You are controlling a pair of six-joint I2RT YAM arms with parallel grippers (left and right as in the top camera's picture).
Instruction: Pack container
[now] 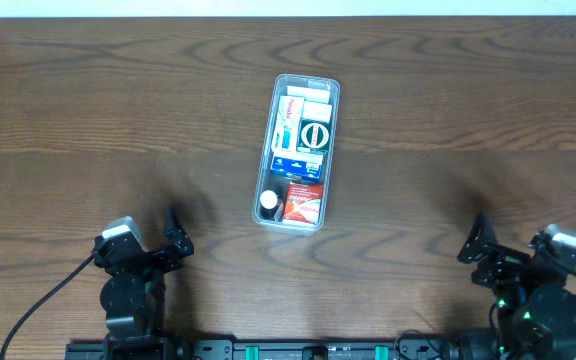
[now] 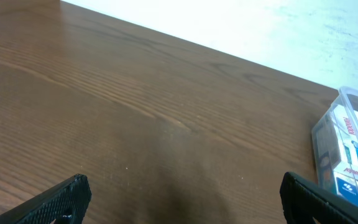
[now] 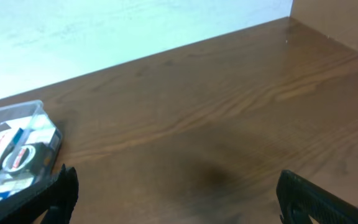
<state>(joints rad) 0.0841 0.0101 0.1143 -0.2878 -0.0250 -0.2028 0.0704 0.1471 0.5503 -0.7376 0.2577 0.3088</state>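
The clear plastic container [image 1: 330, 150] lies lengthwise in the middle of the table, filled with several small boxes and a small bottle. It also shows at the right edge of the left wrist view [image 2: 328, 127] and at the left edge of the right wrist view [image 3: 17, 112]. My left gripper [image 1: 175, 240] sits near the front left, open and empty, well apart from the container; its fingers frame bare table in the left wrist view [image 2: 185, 199]. My right gripper [image 1: 478, 245] sits near the front right, open and empty, with bare table between its fingers in the right wrist view [image 3: 179, 196].
The wooden table [image 1: 88, 120] runs to a white wall at the back. In the right wrist view a brown wall or panel [image 3: 340, 18] rises at the far right corner. Cables trail from both wrist cameras.
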